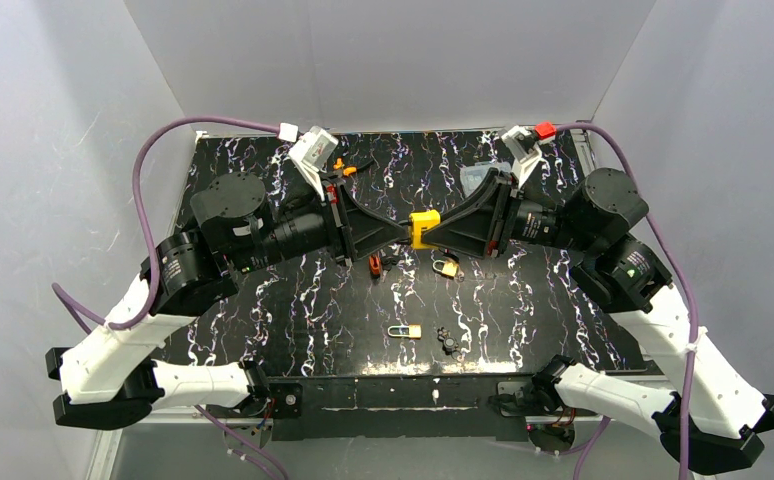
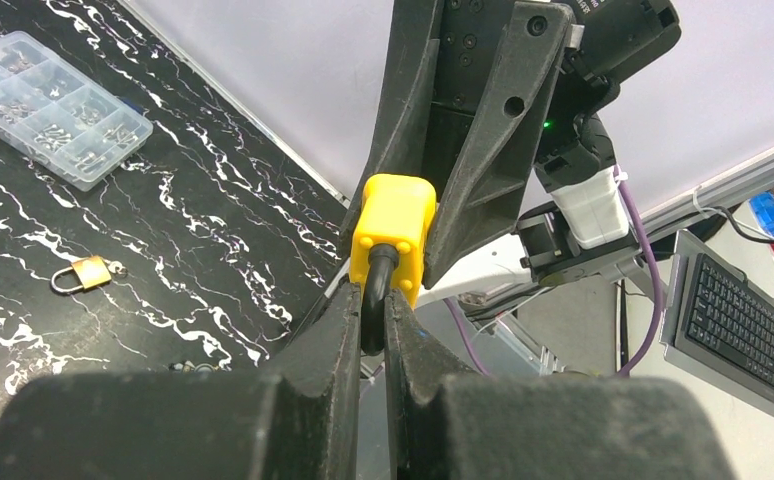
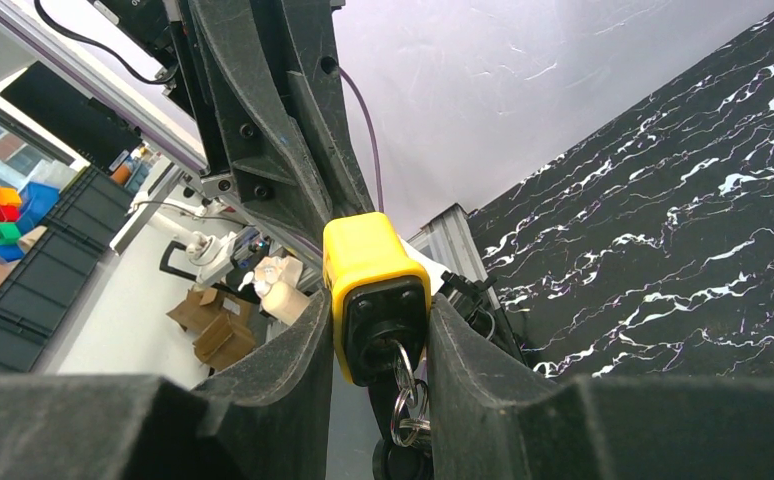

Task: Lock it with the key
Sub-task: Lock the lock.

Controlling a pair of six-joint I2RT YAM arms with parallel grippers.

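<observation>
The yellow padlock (image 3: pixel 368 262) is held between both pincers — body clamped in the right gripper (image 3: pixel 378 325), black shackle (image 2: pixel 374 292) pinched in the left gripper (image 2: pixel 372 322). A key (image 3: pixel 399 352) sits in its keyhole, rings dangling between the right fingers. A brass padlock (image 2: pixel 85 272) lies below them.

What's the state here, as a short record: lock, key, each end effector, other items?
lock: yellow padlock, held above the table between both arms
left end effector: shut on the black shackle
right end effector: shut on the padlock's yellow body
key: in the keyhole, ring hanging below
lying loose: small brass padlock, another padlock, clear parts box
</observation>
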